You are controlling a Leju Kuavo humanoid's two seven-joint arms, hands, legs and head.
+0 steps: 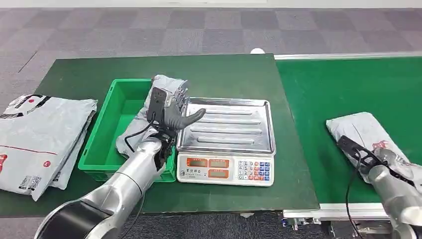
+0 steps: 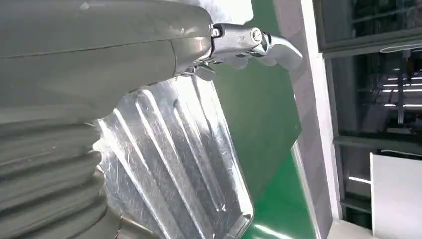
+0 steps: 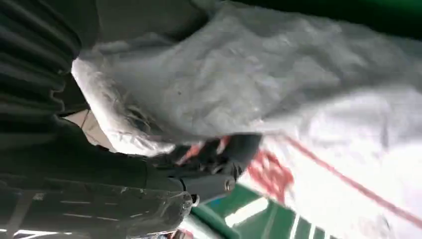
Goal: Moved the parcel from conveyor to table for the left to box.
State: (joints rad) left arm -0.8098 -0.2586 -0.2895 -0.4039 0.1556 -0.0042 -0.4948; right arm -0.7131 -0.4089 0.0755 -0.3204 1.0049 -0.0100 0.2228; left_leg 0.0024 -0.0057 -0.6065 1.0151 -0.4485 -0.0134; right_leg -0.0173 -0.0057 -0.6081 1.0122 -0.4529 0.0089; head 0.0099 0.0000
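A grey plastic parcel [image 1: 362, 130] with red print lies on the green conveyor [image 1: 348, 84] at the right. My right hand [image 1: 393, 167] is at its near end and grips its edge; in the right wrist view the parcel [image 3: 278, 84] folds over the dark fingers [image 3: 219, 157]. A second grey parcel [image 1: 161, 83] slumps inside the green bin [image 1: 94, 149], partly over its right wall. My left hand [image 1: 171, 107] hovers at that wall, fingers spread and thumb out over the scale tray [image 1: 234, 124], holding nothing. Its thumb [image 2: 259, 42] sticks out above the ribbed tray [image 2: 179, 164].
An electronic scale [image 1: 226, 167] stands right of the bin on the dark green table [image 1: 224, 69]. Several flat grey parcels [image 1: 40, 134] are stacked at the table's left end. The conveyor's metal rail [image 1: 343, 56] runs along the far side.
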